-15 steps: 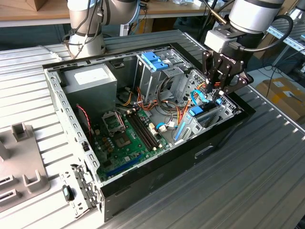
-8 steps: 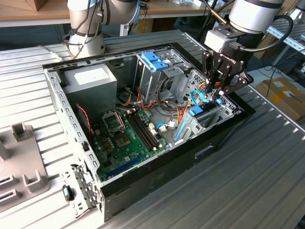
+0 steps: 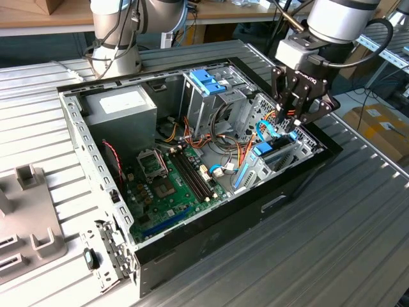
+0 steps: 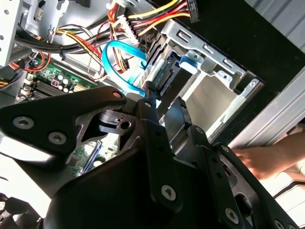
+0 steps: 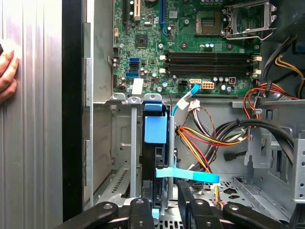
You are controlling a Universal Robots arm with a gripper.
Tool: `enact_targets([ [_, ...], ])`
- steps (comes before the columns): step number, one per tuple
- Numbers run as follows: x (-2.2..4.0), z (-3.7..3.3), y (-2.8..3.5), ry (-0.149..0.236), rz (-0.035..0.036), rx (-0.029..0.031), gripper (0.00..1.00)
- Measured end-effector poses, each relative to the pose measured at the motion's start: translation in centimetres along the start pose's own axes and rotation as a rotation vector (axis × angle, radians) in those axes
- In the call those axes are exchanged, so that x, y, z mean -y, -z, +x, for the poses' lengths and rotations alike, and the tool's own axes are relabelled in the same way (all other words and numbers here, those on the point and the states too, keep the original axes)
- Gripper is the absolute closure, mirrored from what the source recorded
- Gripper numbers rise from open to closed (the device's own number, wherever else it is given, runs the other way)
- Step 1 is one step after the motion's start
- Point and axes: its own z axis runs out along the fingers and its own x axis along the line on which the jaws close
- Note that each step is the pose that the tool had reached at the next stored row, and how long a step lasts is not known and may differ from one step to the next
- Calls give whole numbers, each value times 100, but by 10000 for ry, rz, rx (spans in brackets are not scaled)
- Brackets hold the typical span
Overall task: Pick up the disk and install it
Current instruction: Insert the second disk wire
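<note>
1. The disk (image 5: 155,136) stands on edge in the metal drive bay (image 5: 121,143), at the corner of the open computer case (image 3: 77,128) on the exterior view's right. This looks like the install step, with the pick-up done.
2. The gripper (image 5: 164,206) is just above that bay with its fingertips clear of the disk. I judge that it has released the disk.
3. Seating it, to my eye, calls for a straight push along the slot. The flat blue cable (image 5: 188,174) and the bundle of red, yellow and black wires (image 5: 200,143) just beside it need to stay clear.
4. The disk shows mostly edge-on, as a slim dark slab with a blue plastic piece on its edge. Its label isn't visible to me.
5. Beyond the bay lies the green circuit board (image 5: 190,47).
6. A person's hand (image 5: 6,71) rests on the ribbed table outside the case wall.
</note>
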Motion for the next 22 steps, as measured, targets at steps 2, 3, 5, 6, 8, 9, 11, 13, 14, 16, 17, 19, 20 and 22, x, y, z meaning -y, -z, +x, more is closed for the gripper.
enact_targets([
  [2,11,-2,0,182,12,6,65],
  [3,17,-3,0,279,18,9,65],
  [5,26,-4,0,459,30,15,65],
  [6,30,-4,0,536,35,19,65],
  [8,43,-5,-1,748,49,27,65],
  [9,49,-5,-1,909,59,33,65],
  [11,53,-5,-2,1097,71,40,65],
  [13,53,-5,-2,1187,78,43,65],
  [14,54,-5,-2,1235,80,45,65],
  [16,54,-5,-2,1240,81,46,65],
  [17,54,-5,-2,1244,81,45,65],
  [19,55,-5,-2,1249,82,46,65],
  [20,55,-5,-2,1249,82,46,65],
  [22,54,-5,-2,1249,81,46,65],
])
